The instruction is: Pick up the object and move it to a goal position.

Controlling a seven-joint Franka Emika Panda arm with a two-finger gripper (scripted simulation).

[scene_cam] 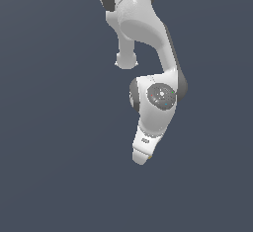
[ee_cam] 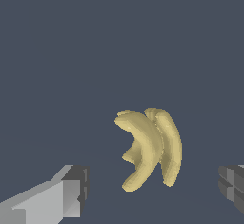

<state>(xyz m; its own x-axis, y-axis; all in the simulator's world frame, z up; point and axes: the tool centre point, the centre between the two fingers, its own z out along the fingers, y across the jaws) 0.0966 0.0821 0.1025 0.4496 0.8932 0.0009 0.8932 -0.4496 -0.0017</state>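
Observation:
The object (ee_cam: 150,144) is a small pale yellow piece of curved, layered lobes, like a little bunch of bananas, lying on the dark grey floor. In the wrist view it sits between my two fingers and a little ahead of them. My gripper (ee_cam: 152,186) is open and empty, with one grey finger (ee_cam: 66,194) on one side and the other finger (ee_cam: 232,182) at the frame's edge. In the exterior view the gripper (scene_cam: 141,160) points down at the floor and hides nearly all of the object; only a yellow speck (scene_cam: 148,156) shows beside its tip.
The plain dark grey floor (scene_cam: 54,167) fills both views. The white arm (scene_cam: 148,33) reaches down from the top of the exterior view.

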